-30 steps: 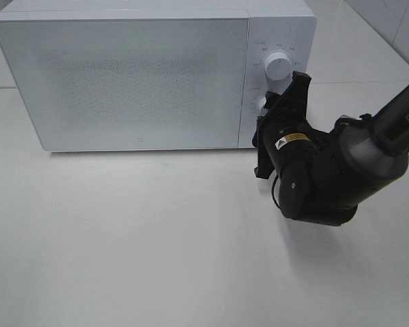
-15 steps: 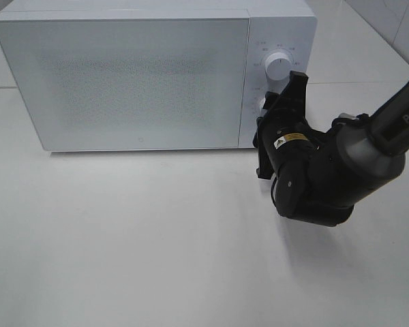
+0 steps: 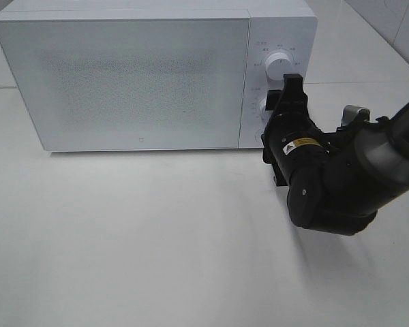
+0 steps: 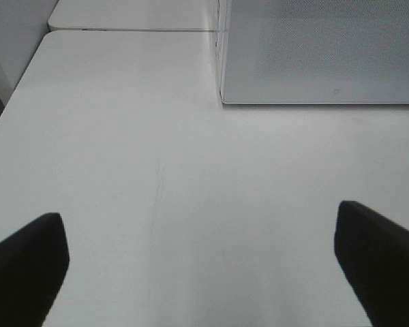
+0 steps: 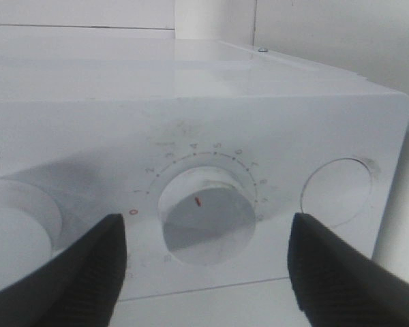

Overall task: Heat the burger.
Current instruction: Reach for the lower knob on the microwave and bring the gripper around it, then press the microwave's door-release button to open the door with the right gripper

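A white microwave (image 3: 136, 75) stands across the upper part of the high view on a white table (image 3: 123, 238), its door (image 3: 123, 85) shut and frosted. The burger shows in no view; whether it lies behind that door cannot be told. The control panel sits at the right end of the microwave, with an upper knob (image 3: 278, 66) in plain sight and a lower knob (image 5: 211, 235) partly hidden behind the black arm (image 3: 341, 184) that reaches in from the right edge. The right gripper (image 5: 204, 219) points straight at that lower knob. Its fingers (image 5: 88, 272) stand apart, one on each side of the dial, with white panel showing between each finger and the knob, so it appears to grip nothing. A small red mark on the knob face seems to sit away from the red zero on the scale, though the print is blurred. The left gripper (image 4: 198, 211) hangs over bare table in front of the microwave's left corner, with its fingers (image 4: 27, 259) spread wide and nothing between them.
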`<state>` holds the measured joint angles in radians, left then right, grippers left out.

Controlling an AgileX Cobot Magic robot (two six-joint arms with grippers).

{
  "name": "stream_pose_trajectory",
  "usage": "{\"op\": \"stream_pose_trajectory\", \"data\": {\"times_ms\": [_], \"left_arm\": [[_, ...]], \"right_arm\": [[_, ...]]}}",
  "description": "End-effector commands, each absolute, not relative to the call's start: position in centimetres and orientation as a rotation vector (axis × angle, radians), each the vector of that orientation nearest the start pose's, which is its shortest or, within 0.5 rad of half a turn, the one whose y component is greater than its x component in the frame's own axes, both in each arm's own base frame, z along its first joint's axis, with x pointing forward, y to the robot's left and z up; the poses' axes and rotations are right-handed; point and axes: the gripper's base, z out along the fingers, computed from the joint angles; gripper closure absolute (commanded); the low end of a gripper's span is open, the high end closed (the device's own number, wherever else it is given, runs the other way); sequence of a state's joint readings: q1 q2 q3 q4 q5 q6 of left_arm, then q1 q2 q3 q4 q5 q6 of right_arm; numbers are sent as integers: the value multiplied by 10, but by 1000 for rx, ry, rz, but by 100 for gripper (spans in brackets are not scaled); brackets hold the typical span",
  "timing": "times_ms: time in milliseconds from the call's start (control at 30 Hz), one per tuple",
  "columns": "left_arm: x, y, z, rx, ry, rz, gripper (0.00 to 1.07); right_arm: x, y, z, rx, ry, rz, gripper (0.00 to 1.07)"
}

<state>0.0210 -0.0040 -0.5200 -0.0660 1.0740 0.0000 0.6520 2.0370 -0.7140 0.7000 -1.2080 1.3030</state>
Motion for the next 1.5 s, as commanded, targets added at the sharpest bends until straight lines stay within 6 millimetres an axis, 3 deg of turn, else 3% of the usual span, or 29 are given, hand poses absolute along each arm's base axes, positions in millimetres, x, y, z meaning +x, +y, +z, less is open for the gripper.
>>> {"op": "stream_pose_trajectory", "data": {"times_ms": [33,167,233,433,500,900,1233,1300,1500], "left_arm": [[-12,-6,281,-17,2002,-71,8],[-12,-6,281,-17,2002,-71,8],[-12,-6,281,-17,2002,-71,8],[-12,-6,281,-17,2002,-71,8],[-12,-6,281,-17,2002,-71,8],[-12,-6,281,-17,2002,-71,8],[-12,-6,281,-17,2002,-71,8],[-12,-6,281,-17,2002,-71,8],[-12,-6,281,-17,2002,-71,8]], "right_arm": [[290,159,130,1086,1370,1123,38],[282,157,130,1019,1484,1067,38],[272,155,138,899,1585,1000,38],[265,156,147,755,1721,903,38],[259,159,156,543,1865,776,38],[242,139,170,-13,2245,466,38],[224,120,188,-272,2369,370,33],[216,116,198,-347,2373,351,28],[201,111,220,-412,2423,340,28]]}}
